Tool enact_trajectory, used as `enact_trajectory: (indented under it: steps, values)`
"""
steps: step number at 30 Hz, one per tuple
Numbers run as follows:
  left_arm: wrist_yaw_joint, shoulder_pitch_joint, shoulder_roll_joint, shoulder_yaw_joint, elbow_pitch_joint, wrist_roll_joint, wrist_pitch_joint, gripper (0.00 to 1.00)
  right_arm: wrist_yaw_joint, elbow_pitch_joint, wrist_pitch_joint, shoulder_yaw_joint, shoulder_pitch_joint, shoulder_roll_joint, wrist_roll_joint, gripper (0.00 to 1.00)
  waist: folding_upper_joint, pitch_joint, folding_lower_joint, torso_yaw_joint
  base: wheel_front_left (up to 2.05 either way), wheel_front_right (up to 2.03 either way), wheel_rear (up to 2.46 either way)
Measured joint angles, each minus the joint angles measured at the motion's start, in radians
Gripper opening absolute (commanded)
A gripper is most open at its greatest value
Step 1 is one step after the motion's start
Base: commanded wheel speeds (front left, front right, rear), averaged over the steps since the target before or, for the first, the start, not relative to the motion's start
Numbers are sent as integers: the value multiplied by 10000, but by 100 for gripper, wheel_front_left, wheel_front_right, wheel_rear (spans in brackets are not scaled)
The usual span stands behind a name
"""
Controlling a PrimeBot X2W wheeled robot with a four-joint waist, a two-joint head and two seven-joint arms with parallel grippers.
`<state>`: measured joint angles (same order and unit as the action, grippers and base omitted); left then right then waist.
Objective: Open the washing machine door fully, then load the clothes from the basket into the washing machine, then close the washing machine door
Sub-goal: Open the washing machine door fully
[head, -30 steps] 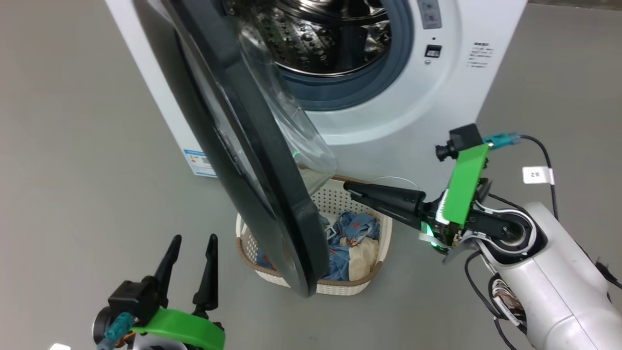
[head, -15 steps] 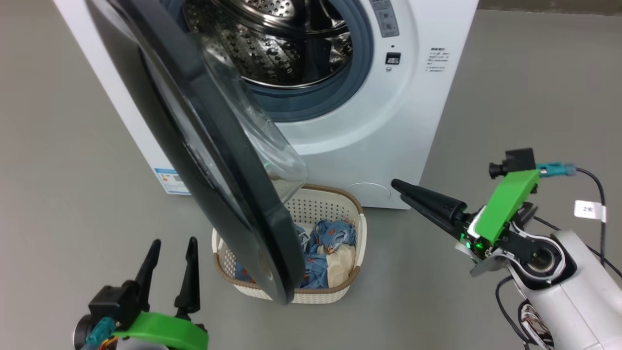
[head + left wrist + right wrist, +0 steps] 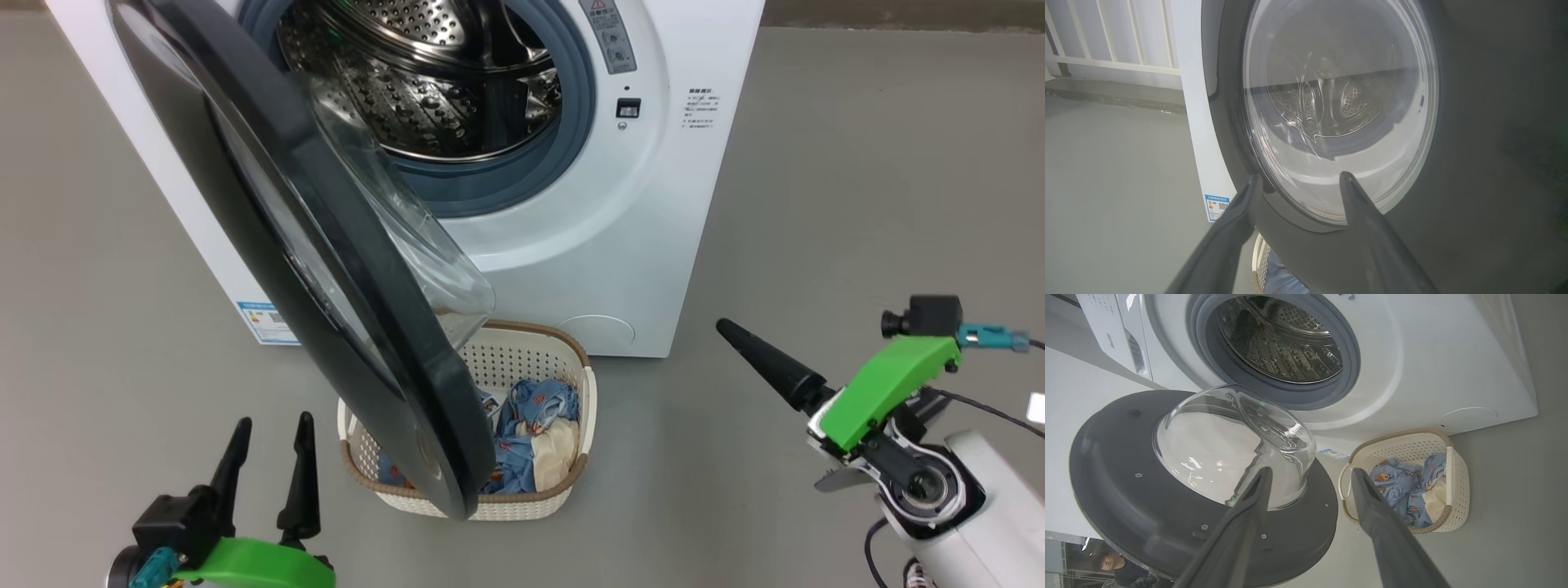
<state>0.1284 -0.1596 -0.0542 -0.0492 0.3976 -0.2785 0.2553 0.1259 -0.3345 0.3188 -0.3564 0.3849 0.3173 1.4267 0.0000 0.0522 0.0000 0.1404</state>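
The glossy black-rimmed washing machine door is standing ajar on the washing machine. Before that machine, the perforated cream basket is holding blue clothes, between the released, empty left end effector and right end effector.

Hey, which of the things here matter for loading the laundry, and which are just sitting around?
For the job: washing machine door, washing machine, clothes, basket.
Just around: second white appliance, white railing, person in the background.
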Motion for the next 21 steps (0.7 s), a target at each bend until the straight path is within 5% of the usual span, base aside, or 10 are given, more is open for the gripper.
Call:
enact_trajectory:
  steps: [21]
  values:
    - [0,262,4,234,-10,88,-2,100,2,-1197,-5438,-2926,-453,1555,-1434,100,0,-302,0,-127,0,0,0]
